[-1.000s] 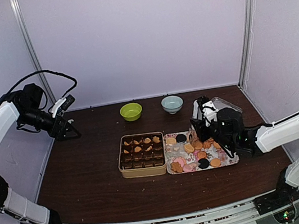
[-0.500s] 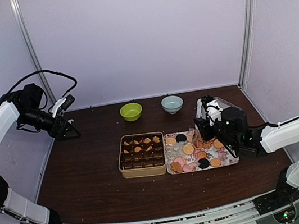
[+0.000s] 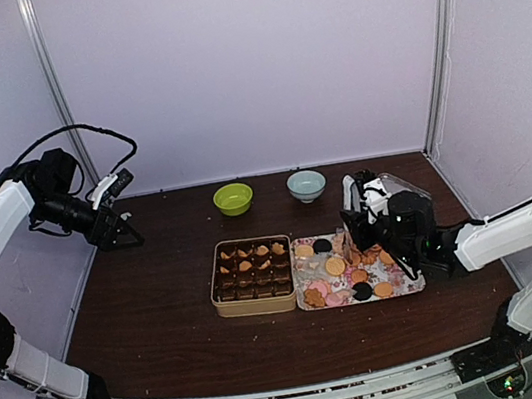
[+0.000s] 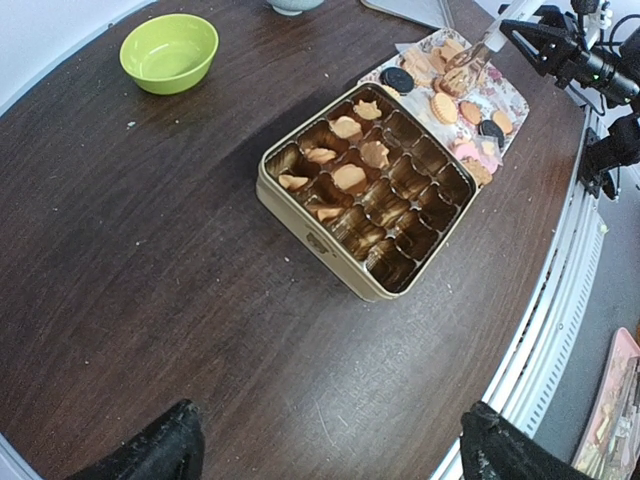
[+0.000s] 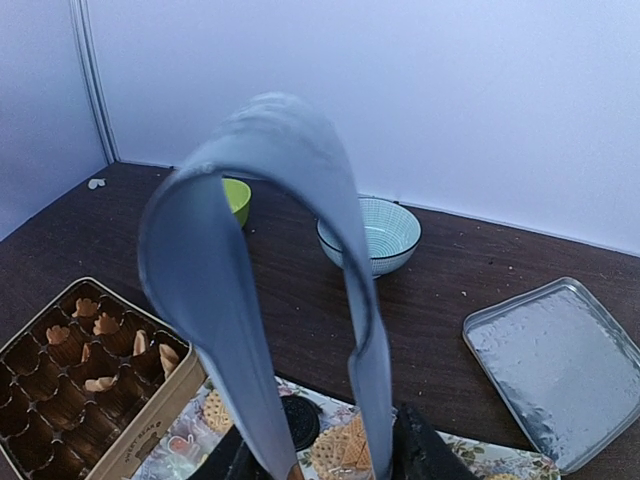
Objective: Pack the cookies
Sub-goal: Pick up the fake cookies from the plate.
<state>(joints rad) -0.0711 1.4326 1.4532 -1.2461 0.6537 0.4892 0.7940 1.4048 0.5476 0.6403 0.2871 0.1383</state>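
Note:
The cookies (image 3: pixel 349 272), round tan ones with some pink and black, lie on a flowered tray (image 3: pixel 417 287). Several more sit in the dark paper cups of the tan tin (image 3: pixel 252 276) to its left. My right gripper (image 3: pixel 358 215) is shut on grey plastic tongs (image 5: pixel 250 250), whose tips hang over the tray's far middle part, right of a black cookie (image 5: pixel 300 420). Whether the tips hold a cookie is hidden. My left gripper (image 3: pixel 124 227) is open and empty, raised at the far left; its view shows the tin (image 4: pixel 365 200) and tray (image 4: pixel 510 95).
A green bowl (image 3: pixel 233 199) and a pale blue bowl (image 3: pixel 306 185) stand behind the tin and tray. A silver lid (image 5: pixel 555 365) lies at the back right, behind my right gripper. The table's near edge runs well in front of the tin.
My right gripper with the tongs shifted a little right over the tray and then back left. The left arm has not moved.

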